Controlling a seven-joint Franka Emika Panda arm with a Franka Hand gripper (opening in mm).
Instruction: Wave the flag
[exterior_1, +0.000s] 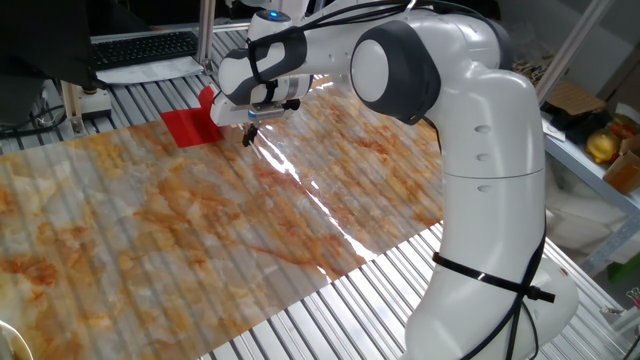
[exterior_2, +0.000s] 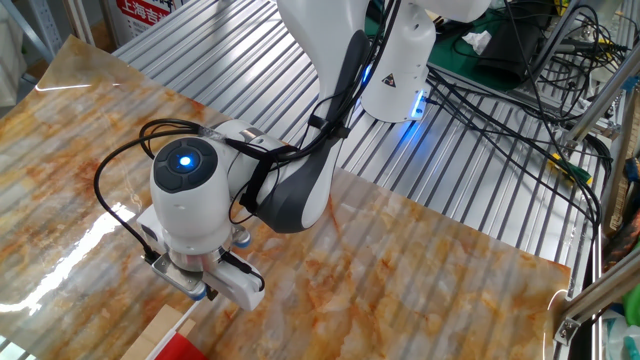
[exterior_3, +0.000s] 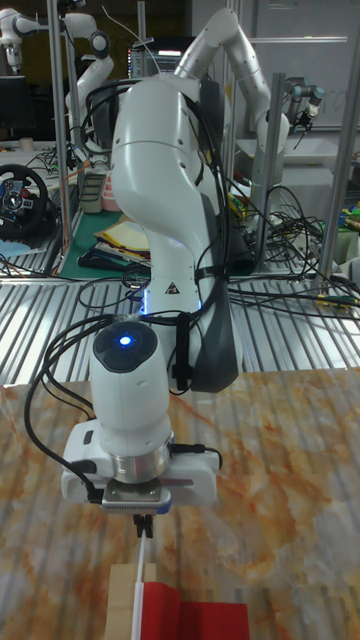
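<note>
The flag (exterior_3: 190, 615) is a small red cloth joined to a tan wooden block (exterior_3: 122, 598), with a thin pale stick (exterior_3: 146, 556) lying across the block. It rests at the far edge of the marbled sheet, and the cloth (exterior_1: 190, 127) lies flat beside the robot hand. My gripper (exterior_3: 143, 524) points straight down just beside the block. Its dark fingers are open at the end of the stick. In the other fixed view the hand hides the fingers, and only the block (exterior_2: 158, 336) and a corner of the red cloth (exterior_2: 186, 351) show.
A large orange-marbled sheet (exterior_1: 200, 230) covers the ribbed metal table (exterior_1: 400, 300). A keyboard (exterior_1: 140, 47) lies behind the flag. Cables (exterior_2: 500, 100) trail beside the robot base. Boxes and yellow items (exterior_1: 600, 145) sit on a shelf at the right.
</note>
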